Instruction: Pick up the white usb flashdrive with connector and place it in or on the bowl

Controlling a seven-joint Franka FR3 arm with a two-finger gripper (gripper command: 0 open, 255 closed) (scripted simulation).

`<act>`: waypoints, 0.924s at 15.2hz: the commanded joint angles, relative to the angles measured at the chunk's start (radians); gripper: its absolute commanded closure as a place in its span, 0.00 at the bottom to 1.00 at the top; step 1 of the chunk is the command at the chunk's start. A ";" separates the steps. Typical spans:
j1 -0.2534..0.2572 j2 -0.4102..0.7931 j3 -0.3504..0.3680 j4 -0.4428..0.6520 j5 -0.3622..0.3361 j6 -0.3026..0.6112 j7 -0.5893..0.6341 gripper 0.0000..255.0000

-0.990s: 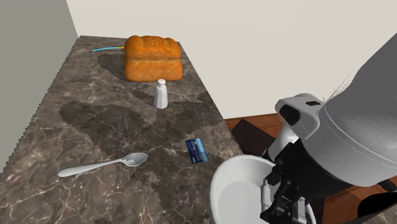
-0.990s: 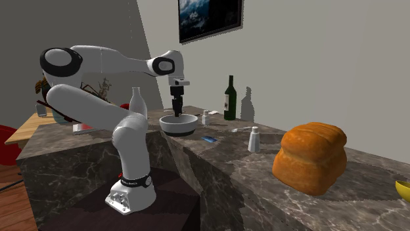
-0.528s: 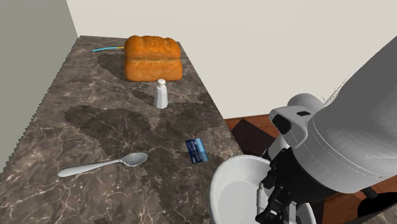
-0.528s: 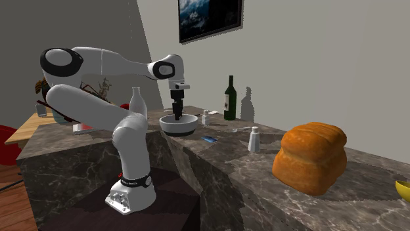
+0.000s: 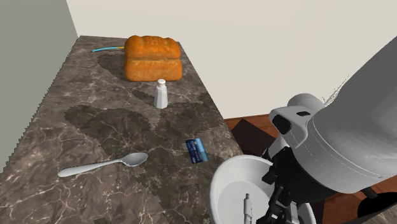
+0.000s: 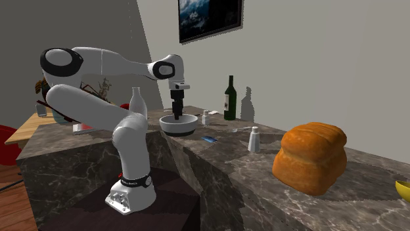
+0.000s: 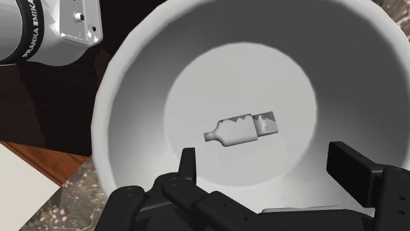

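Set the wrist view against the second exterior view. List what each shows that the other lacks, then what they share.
Wrist view: the white flash drive with its connector, inside the bowl, below the open tool and touching neither finger.
Second exterior view: the whole arm, a bread loaf, a dark green bottle and a white shaker on the counter, and a framed picture on the wall.
Both: the bowl and the tool above it.
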 commanded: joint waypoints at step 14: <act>-0.018 0.008 -0.064 0.116 -0.058 -0.110 0.012 0.00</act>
